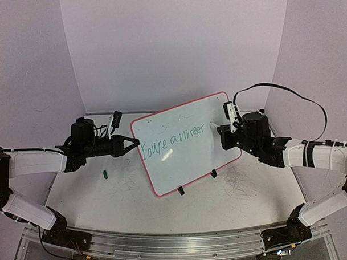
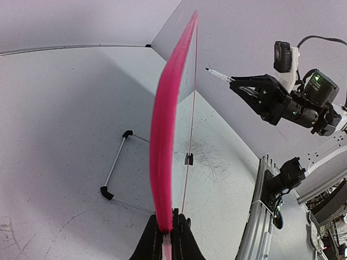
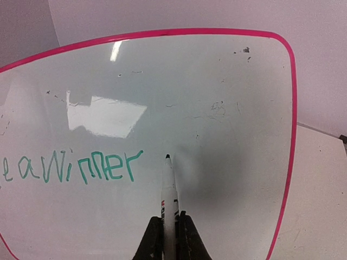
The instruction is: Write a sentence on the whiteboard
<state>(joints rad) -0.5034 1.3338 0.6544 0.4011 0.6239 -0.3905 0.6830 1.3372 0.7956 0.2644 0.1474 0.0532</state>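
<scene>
The whiteboard [image 1: 185,144] stands tilted on two black clip feet, pink-red frame around a glossy white face. The sentence [image 1: 171,140] in green reads "You're a winner"; its end shows in the right wrist view [image 3: 81,168]. My left gripper [image 1: 134,144] is shut on the board's left frame edge [image 2: 165,162]. My right gripper [image 1: 220,130] is shut on a white marker [image 3: 169,200]. The marker's tip points at the board just right of the last word, slightly off the surface. The whiteboard face [image 3: 217,135] fills the right wrist view.
A small green marker cap [image 1: 105,174] lies on the table left of the board. Faint grey scribbles mark the tabletop [image 1: 238,185] at front right. A wire stand [image 2: 116,162] sits behind the board. Purple walls enclose the back and sides.
</scene>
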